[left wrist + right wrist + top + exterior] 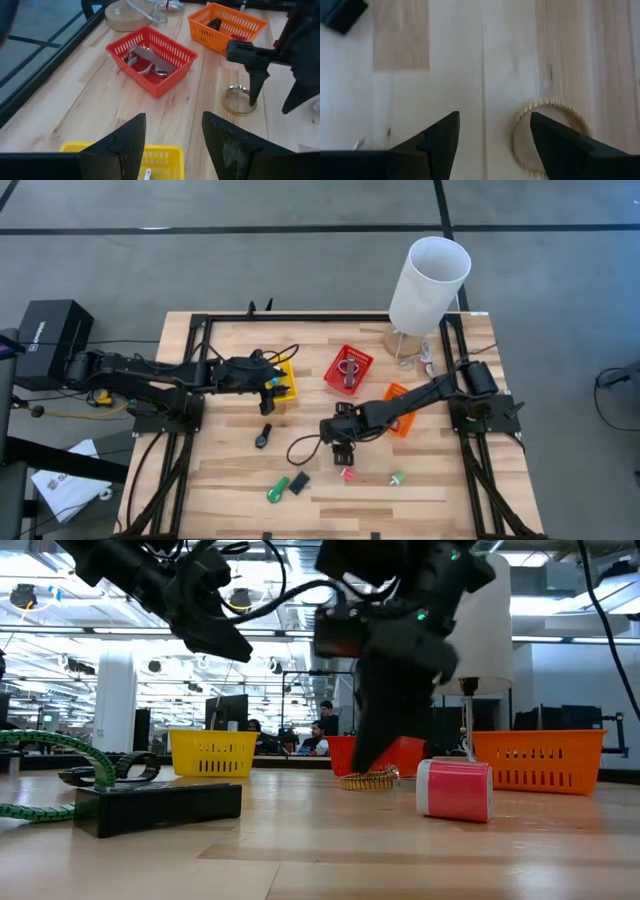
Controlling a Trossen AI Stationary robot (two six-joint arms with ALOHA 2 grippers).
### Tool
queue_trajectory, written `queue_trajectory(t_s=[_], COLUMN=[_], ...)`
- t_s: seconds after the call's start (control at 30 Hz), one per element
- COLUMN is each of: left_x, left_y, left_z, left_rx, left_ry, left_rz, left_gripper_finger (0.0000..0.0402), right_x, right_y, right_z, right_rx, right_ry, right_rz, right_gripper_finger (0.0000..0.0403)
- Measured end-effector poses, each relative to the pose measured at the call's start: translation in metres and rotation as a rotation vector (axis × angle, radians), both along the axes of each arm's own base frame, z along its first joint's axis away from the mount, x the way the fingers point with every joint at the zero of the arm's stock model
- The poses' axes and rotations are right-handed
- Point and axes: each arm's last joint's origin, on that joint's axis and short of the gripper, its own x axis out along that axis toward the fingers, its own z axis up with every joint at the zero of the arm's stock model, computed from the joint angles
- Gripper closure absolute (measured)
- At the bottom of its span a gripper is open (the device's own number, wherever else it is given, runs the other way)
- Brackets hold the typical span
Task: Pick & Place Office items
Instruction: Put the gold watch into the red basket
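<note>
Mid-table, right gripper [490, 145] hangs low over bare wood, fingers spread, gripping nothing. Gold ring [551, 137] lies flat on table just beside one fingertip, mostly outside gap, one edge hidden behind finger. Left wrist view: same ring [238, 99] under right arm's dark fingers, near red bin [172, 49]. Left gripper [172, 137] hovers over yellow bin [155, 157], fingers parted, empty.

Table [240, 480]: light wood, black-framed | yellow bin [283, 385]: left of centre | red bin [348, 369]: middle | orange bin [399, 408]: right of red | white cylinder [428, 285]: upright, far edge, on wooden base [408, 343] | black box [50, 340]: off-table, left
</note>
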Motion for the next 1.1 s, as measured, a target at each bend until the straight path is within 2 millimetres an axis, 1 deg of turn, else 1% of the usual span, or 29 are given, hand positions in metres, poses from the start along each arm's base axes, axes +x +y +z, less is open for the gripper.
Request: queue_trajectory(t_s=[0.03,0.1,0.2,0.27,0.43,0.5,0.63,0.93,1.1], left_x=[0.000,0.000,0.000,0.000,0.000,0.000,0.000,0.000,0.000], left_y=[0.000,0.000,0.000,0.000,0.000,0.000,0.000,0.000,0.000], left_z=[0.000,0.000,0.000,0.000,0.000,0.000,0.000,0.000,0.000], left_rx=[0.000,0.000,-0.001,-0.001,-0.001,-0.001,-0.001,-0.001,-0.001], left_ry=[0.000,0.000,0.000,0.000,-0.001,-0.001,-0.001,-0.001,-0.001], left_rz=[0.000,0.000,0.000,0.000,0.001,0.000,0.000,0.000,0.000], left_gripper_finger=[0.0214,0.0214,0.0214,0.0214,0.0214,0.0214,0.0214,0.0214,0.0214], right_x=[0.002,-0.002,0.002,0.001,0.001,0.001,0.001,0.001,0.001], right_y=[-0.001,-0.003,-0.004,-0.005,-0.004,-0.005,-0.008,-0.014,-0.019], right_z=[-0.002,-0.005,-0.007,-0.014,-0.013,-0.012,-0.013,-0.014,-0.013], right_rx=[-0.005,-0.033,-0.030,-0.029,-0.034,-0.032,-0.028,-0.022,-0.010], right_ry=[-0.004,0.029,0.012,0.042,0.043,0.041,0.044,0.065,0.070], right_rz=[-0.005,-0.015,-0.023,-0.031,-0.036,-0.039,-0.046,-0.058,-0.065], right_gripper_finger=[0.0168,0.0168,0.0168,0.0168,0.0169,0.0177,0.0209,0.0310,0.0354])
